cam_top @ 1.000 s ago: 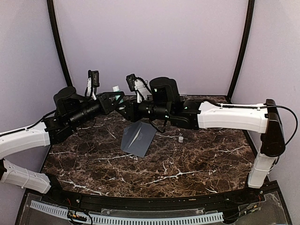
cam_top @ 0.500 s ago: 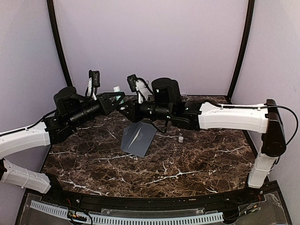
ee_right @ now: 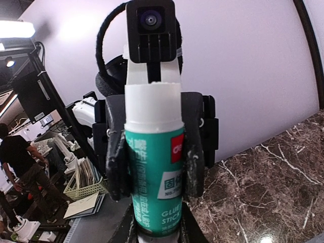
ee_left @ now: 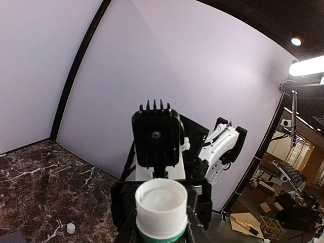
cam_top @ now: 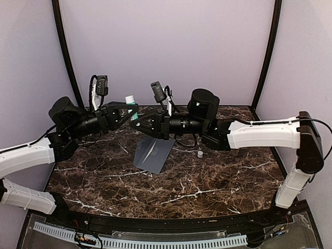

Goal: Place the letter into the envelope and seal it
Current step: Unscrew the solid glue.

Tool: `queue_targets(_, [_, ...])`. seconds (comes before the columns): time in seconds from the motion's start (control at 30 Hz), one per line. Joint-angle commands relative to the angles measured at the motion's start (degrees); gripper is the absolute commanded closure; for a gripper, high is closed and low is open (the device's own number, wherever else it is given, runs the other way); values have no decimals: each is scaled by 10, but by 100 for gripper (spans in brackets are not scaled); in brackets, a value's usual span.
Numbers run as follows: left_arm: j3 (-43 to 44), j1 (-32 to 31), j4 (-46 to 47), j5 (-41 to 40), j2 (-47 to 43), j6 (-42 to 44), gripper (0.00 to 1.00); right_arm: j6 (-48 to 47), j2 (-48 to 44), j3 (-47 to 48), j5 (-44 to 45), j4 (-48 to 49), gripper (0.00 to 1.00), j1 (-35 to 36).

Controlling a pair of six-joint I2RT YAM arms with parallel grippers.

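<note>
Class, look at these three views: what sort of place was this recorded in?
Probably a robotics lab: a white robot arm reaches over a marble-patterned table inside a lilac-walled booth, and beyond it the wrist views show a person and cardboard boxes in a workshop.

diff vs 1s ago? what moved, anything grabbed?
Right arm stretched out, its elbow swinging right; right fingers closed on the glue stick's lower end. Left arm drew back leftward. Unchanged: left fingers holding the glue stick raised, envelope and small white cap lying on the table.
</note>
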Motion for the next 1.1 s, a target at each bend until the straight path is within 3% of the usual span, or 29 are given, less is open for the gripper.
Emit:
queue_targets(0.0, [-5,8,74,89,-5,-25,100,35,-35,-9,-59,96,90,-7])
queue_targets(0.1, [-5,9,79,89,-2,-27,100,29,-39,-10,-47,85,87,-8])
queue_targets(0.2, [-5,8,67,74,-5,-18,100,17,-47,-12,-27,66,74,-7])
queue_targets(0.4, [-2,10,-8,-46,-33,24,100,-28,-72,-23,51,-10,47,-9])
queue_targets(0.53, [3,13,-48,-118,-50,43,100,-57,-85,-28,122,-75,37,-9])
queue_targets(0.67, [18,15,-100,-180,-44,49,100,-78,-79,-9,212,-145,34,2])
queue_targets(0.8, [38,15,-155,-239,-29,49,100,-90,-46,44,291,-226,37,20])
queue_targets(1.07, [46,16,-174,-269,-7,36,100,-90,22,117,320,-271,42,45])
